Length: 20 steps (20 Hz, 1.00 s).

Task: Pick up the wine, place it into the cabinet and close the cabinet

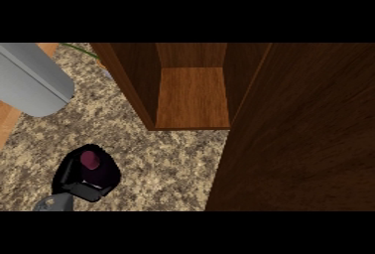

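Door (307,139) of the cabinet (132,79) stands swung open, a dark wood slab filling the view on the cabinet's right. Left of the cabinet, well apart from it, a grey rounded shape (33,79) lies across the counter (161,168); what it is I cannot tell. The cabinet's mouth faces the speckled counter, with its lighter floor (192,96) bare. Nothing lies on the counter between the cabinet's mouth and the wine.

The wine (91,158) is in front of the cabinet and to its left, apart from its front edge. It is seen almost end-on, roughly upright, with its dark red top toward the camera.

The left hand (73,178) has black fingers curled round the bottle's body, hiding most of it.
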Each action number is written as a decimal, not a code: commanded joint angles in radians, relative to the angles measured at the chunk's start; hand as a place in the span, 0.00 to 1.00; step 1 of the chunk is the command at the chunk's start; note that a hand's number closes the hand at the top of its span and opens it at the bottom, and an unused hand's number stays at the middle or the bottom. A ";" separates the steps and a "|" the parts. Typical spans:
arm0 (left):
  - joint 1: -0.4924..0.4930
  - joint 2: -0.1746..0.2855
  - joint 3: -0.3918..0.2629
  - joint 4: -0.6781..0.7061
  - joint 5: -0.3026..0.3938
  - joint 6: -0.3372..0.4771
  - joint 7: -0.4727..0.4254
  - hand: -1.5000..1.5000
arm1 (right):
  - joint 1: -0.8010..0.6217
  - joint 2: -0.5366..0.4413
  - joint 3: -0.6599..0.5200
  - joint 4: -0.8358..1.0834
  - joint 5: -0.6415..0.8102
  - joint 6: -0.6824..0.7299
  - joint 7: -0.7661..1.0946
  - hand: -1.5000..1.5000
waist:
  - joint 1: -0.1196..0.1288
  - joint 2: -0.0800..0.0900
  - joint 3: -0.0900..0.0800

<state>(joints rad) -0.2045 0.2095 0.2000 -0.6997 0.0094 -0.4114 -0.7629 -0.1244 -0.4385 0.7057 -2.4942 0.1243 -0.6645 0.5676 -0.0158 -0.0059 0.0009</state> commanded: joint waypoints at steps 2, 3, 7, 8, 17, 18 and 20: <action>0.011 -0.063 -0.026 -0.061 0.026 -0.031 -0.006 1.00 | 0.010 -0.030 -0.005 -0.168 0.099 0.001 0.100 0.00 | 0.005 0.000 -0.002; -0.010 -0.081 -0.025 -0.074 0.041 -0.024 0.025 1.00 | 0.056 -0.049 -0.005 -0.196 0.089 -0.011 0.086 0.00 | -0.001 -0.001 -0.002; 0.052 -0.087 -0.065 -0.215 0.069 -0.076 0.107 1.00 | 0.061 -0.072 -0.013 -0.212 0.084 -0.006 0.091 0.00 | 0.009 -0.004 -0.001; 0.059 -0.141 -0.083 -0.245 0.070 -0.044 0.105 1.00 | 0.082 -0.063 0.007 -0.173 0.078 -0.005 0.022 0.00 | 0.009 -0.003 0.000; 0.185 -0.208 -0.221 -0.524 0.083 0.028 0.270 1.00 | 0.098 -0.105 -0.020 -0.237 0.059 -0.022 0.051 0.00 | 0.009 -0.005 0.000; 0.140 -0.208 -0.234 -0.524 0.140 0.064 0.314 1.00 | 0.119 -0.103 0.018 -0.228 0.080 -0.024 0.025 0.00 | 0.002 -0.004 -0.001; 0.150 -0.209 -0.267 -0.563 0.143 0.095 0.328 1.00 | 0.186 -0.133 0.057 -0.233 0.085 -0.021 -0.039 0.00 | -0.003 -0.003 0.000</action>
<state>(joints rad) -0.0659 0.0124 -0.0053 -1.1819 0.1192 -0.3700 -0.4891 -0.0566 -0.5140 0.7115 -2.5107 0.1166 -0.6947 0.5103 -0.0109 -0.0092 0.0001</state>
